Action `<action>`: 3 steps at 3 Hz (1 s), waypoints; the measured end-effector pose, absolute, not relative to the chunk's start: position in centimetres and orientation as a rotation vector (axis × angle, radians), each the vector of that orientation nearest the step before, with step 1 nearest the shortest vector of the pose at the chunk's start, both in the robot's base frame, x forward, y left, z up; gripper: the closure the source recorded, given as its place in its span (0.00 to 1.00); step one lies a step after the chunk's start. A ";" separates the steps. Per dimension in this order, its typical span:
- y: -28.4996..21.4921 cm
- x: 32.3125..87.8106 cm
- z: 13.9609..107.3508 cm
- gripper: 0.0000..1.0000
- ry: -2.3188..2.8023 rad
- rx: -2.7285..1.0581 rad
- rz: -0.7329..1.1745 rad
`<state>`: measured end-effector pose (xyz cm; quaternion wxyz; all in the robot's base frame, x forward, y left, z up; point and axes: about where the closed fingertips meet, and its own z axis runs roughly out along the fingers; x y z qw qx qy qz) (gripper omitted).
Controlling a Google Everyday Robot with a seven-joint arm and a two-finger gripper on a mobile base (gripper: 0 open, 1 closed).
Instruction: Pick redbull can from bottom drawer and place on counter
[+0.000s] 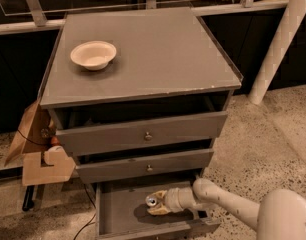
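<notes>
Tool [157,204] was down inside the open bottom drawer [118,211], reaching in from the right on the pale arm [228,204]. Redbull can [152,200] sat on the drawer floor right at the tool's tip, silver top up, touching or nearly so. Couldn't tell whether the tool was clamped on the can or just around it. Desk [163,54] above held only a cream bowl [93,54] near its back-left corner. Top drawer [143,134] and middle drawer [148,166] each stood pulled out slightly.
</notes>
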<state>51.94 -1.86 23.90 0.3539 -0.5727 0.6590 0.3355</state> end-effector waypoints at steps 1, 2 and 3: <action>-2.3 51.8 31.4 1.00 1.711 -1.439 0.852; -0.9 51.0 40.3 1.00 1.727 -1.391 0.843; -0.5 50.0 43.8 1.00 1.716 -1.450 0.819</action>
